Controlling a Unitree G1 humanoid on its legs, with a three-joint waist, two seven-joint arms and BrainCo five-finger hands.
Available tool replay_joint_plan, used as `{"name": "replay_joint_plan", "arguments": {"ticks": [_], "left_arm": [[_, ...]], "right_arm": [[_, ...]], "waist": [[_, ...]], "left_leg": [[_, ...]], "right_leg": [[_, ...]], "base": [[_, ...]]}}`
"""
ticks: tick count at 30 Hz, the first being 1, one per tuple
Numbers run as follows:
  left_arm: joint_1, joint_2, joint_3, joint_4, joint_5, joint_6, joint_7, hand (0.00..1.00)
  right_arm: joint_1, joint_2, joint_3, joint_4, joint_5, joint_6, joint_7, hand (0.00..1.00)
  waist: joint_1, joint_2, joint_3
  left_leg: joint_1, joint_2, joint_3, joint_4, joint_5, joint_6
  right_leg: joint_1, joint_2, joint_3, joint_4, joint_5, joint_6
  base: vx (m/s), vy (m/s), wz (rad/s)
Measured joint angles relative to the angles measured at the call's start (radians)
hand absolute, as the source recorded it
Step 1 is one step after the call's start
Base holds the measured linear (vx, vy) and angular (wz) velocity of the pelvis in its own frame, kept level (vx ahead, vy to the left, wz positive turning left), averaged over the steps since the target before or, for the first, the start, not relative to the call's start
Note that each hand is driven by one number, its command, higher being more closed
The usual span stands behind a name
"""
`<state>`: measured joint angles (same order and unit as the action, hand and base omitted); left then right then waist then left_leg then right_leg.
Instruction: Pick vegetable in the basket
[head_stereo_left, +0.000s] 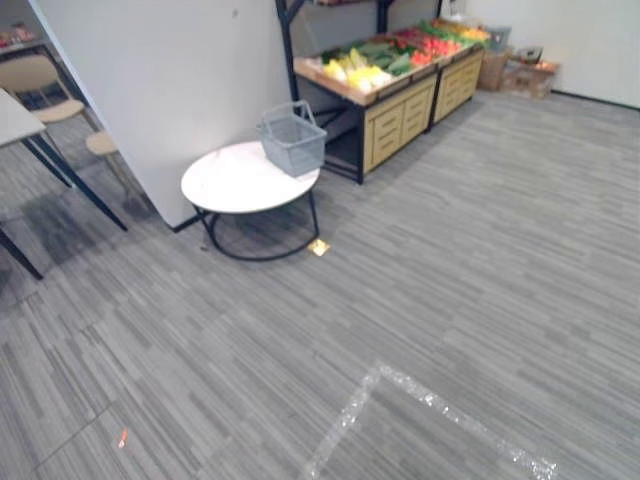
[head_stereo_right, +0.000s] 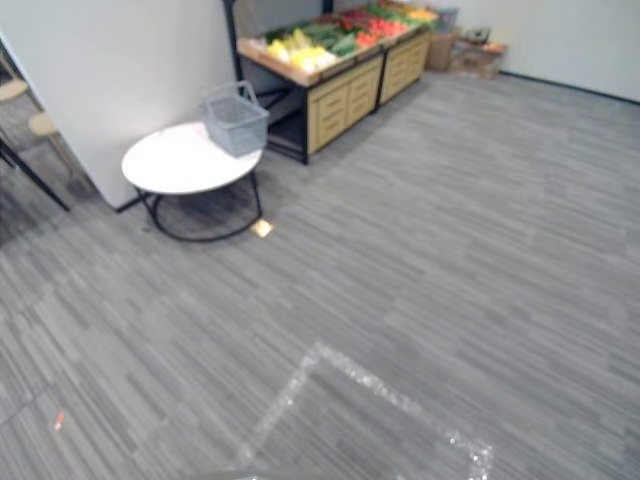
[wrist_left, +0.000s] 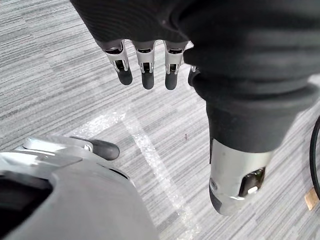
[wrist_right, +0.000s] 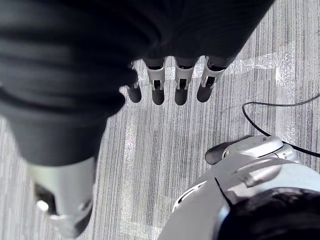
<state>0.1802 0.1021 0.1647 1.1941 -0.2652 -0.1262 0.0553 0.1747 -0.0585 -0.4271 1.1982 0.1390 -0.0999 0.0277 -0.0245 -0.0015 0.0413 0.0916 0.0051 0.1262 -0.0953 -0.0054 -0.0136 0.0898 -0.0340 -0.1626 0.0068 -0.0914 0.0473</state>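
The left hand (wrist_left: 146, 64) and right hand (wrist_right: 182, 81) hang slack-fingered and empty over the floor, well apart from the grey basket (head_stereo_left: 293, 142) on the white table (head_stereo_left: 228, 185) ahead-left, with the vegetables (head_stereo_left: 385, 55) on the wooden stand (head_stereo_left: 400, 112) just beyond, probably nearer the left arm.

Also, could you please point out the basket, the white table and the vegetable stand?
basket (head_stereo_left: 295, 150), left eye view, front wall.
white table (head_stereo_left: 235, 180), left eye view, bare top.
vegetable stand (head_stereo_left: 400, 118), left eye view, drawer front.
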Motion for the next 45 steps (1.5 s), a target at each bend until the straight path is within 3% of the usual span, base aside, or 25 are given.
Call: {"name": "replay_joint_plan", "arguments": {"ticks": [19, 41, 45], "left_arm": [[0.001, -0.012, -0.002, -0.001, -0.008, -0.038, 0.054, 0.00], [0.000, -0.008, -0.001, 0.000, -0.008, -0.036, 0.039, 0.00], [-0.009, -0.010, -0.001, 0.000, -0.015, -0.032, 0.049, 0.00]], "right_arm": [[-0.032, -0.004, 0.043, 0.002, 0.017, -0.035, -0.021, 0.00], [-0.037, 0.001, 0.000, 0.005, 0.024, -0.014, 0.004, 0.00], [-0.039, -0.002, -0.001, 0.003, 0.025, -0.014, 0.003, 0.00]], "waist": [[-0.001, -0.007, 0.019], [-0.001, -0.006, 0.018], [-0.002, 0.001, 0.023]], "left_leg": [[0.013, 0.003, 0.012, -0.007, -0.007, -0.008], [0.019, 0.005, 0.030, -0.007, -0.008, -0.004], [-0.021, 0.007, 0.027, -0.007, -0.013, -0.011]], "right_leg": [[0.016, 0.003, -0.005, -0.027, -0.001, 0.009], [0.027, 0.004, 0.002, -0.040, 0.016, 0.014], [-0.029, 0.004, -0.002, -0.002, -0.003, -0.001]], "base": [[-0.02, -0.010, -0.01], [-0.01, -0.010, -0.01], [-0.02, -0.006, 0.01]]}}
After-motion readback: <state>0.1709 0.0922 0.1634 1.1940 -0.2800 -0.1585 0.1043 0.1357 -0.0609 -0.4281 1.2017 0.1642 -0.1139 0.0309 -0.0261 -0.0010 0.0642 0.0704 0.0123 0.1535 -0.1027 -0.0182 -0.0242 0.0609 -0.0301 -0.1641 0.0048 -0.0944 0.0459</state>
